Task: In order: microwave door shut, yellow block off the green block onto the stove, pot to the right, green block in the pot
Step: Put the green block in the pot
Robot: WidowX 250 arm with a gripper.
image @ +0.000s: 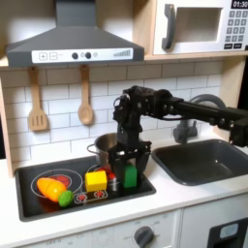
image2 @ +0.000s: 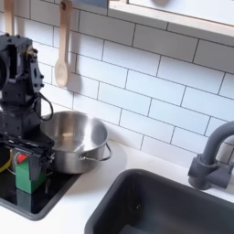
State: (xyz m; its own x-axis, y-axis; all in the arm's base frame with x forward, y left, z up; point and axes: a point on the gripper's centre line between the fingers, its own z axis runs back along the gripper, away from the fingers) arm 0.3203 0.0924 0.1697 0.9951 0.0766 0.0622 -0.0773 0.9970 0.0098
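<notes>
door: microwave door (image: 194, 28) shut | yellow block (image: 95, 179) on stove (image: 39, 203) front, beside green block (image: 130, 176) | pot (image2: 71, 137) at stove's back-right corner | gripper (image: 130, 167) jaws straddle green block, grip unclear | step: likely about to grasp green block

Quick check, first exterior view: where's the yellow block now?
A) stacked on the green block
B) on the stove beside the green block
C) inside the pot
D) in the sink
B: the yellow block lies on the stove, left of the green block.
</notes>
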